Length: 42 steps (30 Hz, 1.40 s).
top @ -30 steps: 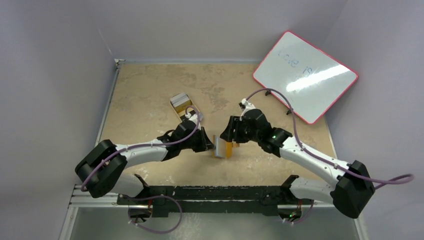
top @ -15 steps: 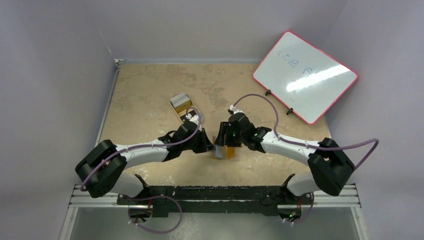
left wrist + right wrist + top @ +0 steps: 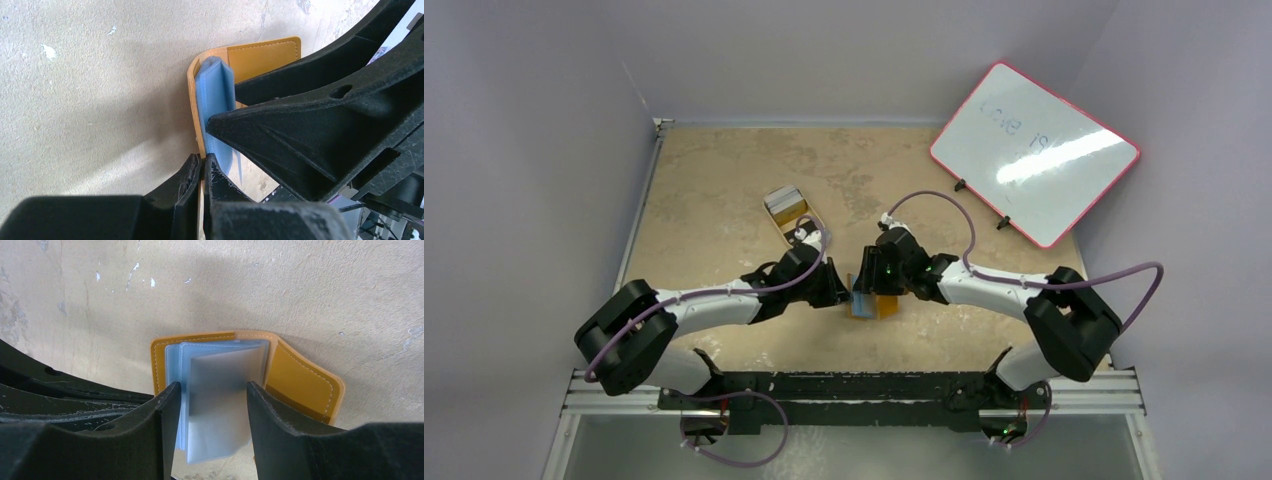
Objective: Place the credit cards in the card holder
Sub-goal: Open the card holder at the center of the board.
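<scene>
Pinching the wallet [image 3: 260,52] edge tight with the left gripper [image 3: 202,162], straddling a grey card [image 3: 217,400] with the right gripper [image 3: 211,387], up against the blue pockets [image 3: 215,90].

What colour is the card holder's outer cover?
Orange-tan: the card holder shows best in the right wrist view.

1 card holder [image 3: 300,385], 1 grey card [image 3: 217,400], 1 tray [image 3: 773,212] and 1 whiteboard [image 3: 1034,150].

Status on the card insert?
Left gripper shut on card holder cover edge. Right gripper straddles grey card over blue pockets, grip unclear. Nothing seen blocking.
</scene>
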{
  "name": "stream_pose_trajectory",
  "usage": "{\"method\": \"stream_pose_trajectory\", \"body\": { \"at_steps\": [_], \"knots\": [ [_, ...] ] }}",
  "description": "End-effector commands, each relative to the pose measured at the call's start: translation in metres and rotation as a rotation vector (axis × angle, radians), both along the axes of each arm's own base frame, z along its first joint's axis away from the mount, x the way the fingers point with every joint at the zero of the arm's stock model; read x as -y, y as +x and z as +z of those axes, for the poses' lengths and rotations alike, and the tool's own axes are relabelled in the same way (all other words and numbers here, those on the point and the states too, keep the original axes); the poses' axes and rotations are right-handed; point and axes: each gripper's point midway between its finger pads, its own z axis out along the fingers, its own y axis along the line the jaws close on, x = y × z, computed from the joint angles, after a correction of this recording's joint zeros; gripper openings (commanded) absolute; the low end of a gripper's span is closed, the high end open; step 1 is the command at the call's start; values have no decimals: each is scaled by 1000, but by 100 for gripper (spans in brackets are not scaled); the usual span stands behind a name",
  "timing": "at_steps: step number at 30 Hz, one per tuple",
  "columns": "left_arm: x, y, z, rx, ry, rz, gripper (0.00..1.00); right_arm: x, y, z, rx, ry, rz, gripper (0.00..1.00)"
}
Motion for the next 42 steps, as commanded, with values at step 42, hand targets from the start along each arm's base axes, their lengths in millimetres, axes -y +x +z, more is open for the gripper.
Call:
{"method": "stream_pose_trajectory", "body": {
  "at_steps": [42],
  "knots": [
    [1, 11, 23, 91, -13, 38, 0, 9, 8, 97, 178, 53, -33, 39]
  ]
}}
